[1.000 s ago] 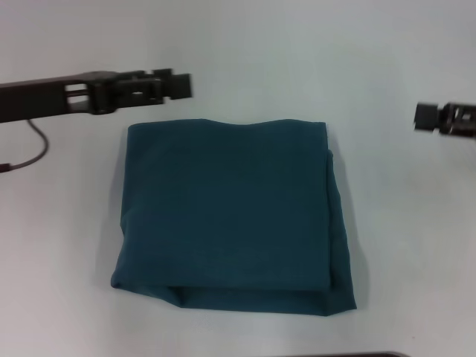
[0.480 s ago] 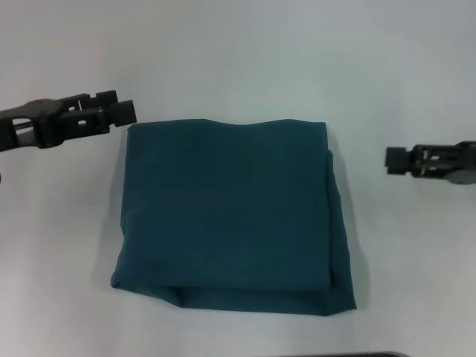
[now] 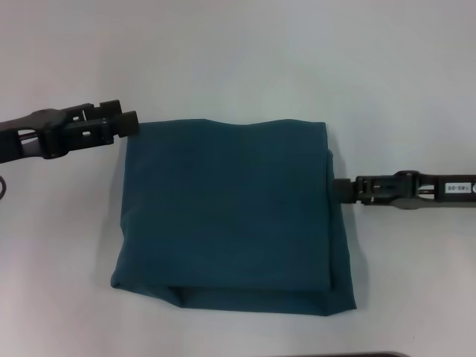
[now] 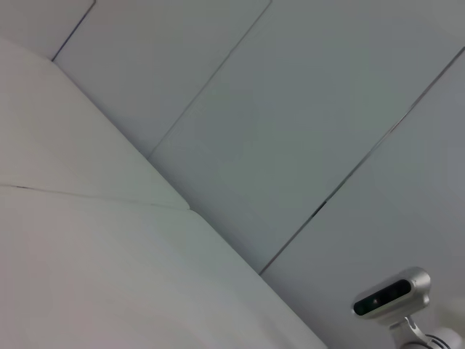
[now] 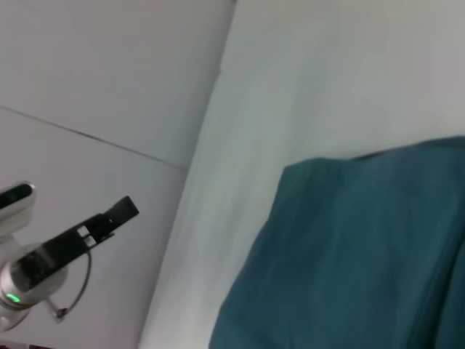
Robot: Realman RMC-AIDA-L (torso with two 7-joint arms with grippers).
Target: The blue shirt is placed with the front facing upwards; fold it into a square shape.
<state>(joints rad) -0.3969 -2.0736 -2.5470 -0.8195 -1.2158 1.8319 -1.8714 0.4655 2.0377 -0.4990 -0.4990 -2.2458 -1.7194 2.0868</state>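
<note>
The blue shirt lies folded into a rough square on the white table, plain teal side up, with a lower layer showing along its near and right edges. It also shows in the right wrist view, where the shirt fills one corner. My left gripper is at the shirt's far left corner, level with its edge. My right gripper touches the middle of the shirt's right edge. Across the table in the right wrist view, the left gripper appears small and far off.
White table surface surrounds the shirt on all sides. A dark object peeks in at the near edge of the head view. The left wrist view shows only pale wall panels and a small silver camera.
The right gripper has moved left and nearer, from the far right up to the shirt's right edge. The left gripper has dropped back from the far side to the shirt's far left corner.
</note>
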